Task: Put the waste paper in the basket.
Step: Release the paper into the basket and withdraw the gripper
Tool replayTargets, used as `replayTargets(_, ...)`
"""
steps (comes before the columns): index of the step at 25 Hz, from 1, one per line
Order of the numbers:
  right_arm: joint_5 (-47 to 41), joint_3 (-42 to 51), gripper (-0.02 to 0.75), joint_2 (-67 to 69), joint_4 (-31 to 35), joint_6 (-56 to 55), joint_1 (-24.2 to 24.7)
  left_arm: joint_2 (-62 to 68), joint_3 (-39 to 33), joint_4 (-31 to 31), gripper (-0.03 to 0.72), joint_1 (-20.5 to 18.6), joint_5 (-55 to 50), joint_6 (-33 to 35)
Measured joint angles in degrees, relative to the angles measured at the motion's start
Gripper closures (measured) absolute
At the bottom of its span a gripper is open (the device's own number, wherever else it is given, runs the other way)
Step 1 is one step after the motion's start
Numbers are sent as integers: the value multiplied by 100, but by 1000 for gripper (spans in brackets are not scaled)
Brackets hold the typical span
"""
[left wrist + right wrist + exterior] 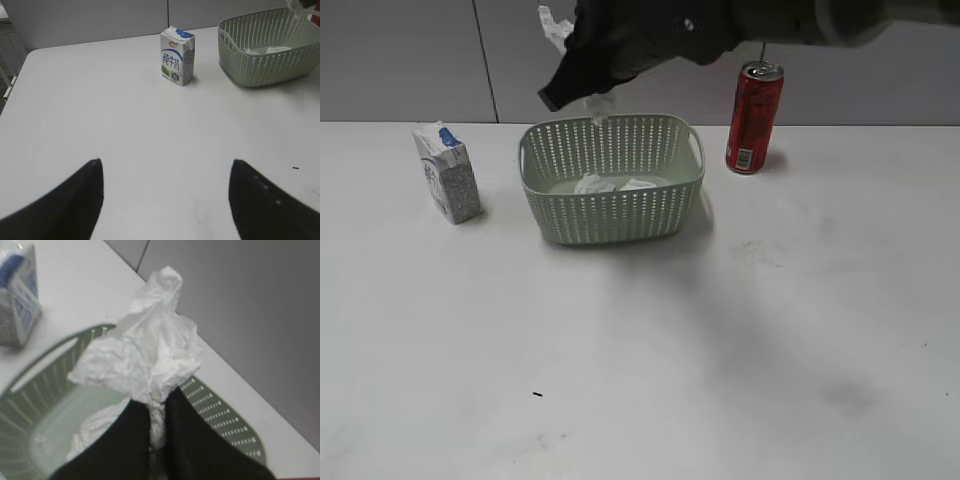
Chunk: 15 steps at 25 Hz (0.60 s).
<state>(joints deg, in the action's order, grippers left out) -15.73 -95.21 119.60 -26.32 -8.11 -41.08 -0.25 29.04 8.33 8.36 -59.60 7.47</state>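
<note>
The pale green basket [610, 215] stands at the back middle of the table, with two crumpled white paper wads [592, 184] [638, 184] lying inside. My right gripper [582, 92] hovers above the basket's back rim, shut on a third white paper wad [145, 350], which sticks out past the fingertips [159, 412]. Under it, the right wrist view shows the basket wall [220, 410] and a wad inside [95, 430]. My left gripper [165, 167] is open and empty over bare table, well short of the basket [265, 65]. The left arm is out of the exterior view.
A small blue-and-white milk box [448, 172] stands left of the basket; it also shows in the left wrist view [177, 56]. A red drink can [753, 117] stands upright at the basket's back right. A grey wall runs behind the table.
</note>
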Motion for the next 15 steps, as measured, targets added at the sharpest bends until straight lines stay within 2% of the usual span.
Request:
replayTargets(2,28,0,700,254,70,0,142,0,0,0,118,0,0,-1)
replayTargets(4,-14,0,624,458,347,0,287,0,0,0,118,0,0,-1)
replayTargets(6,-157,0,471,539,688,-7,398,0,0,0,118,0,0,-1)
replayTargets(8,-292,0,260,554,1003,-38,431,0,0,0,118,0,0,-1)
replayTargets(10,-564,-29,141,536,1153,-45,431,0,0,0,118,0,0,-1)
replayTargets(15,-1776,-345,123,190,1359,-70,424,0,0,0,118,0,0,-1)
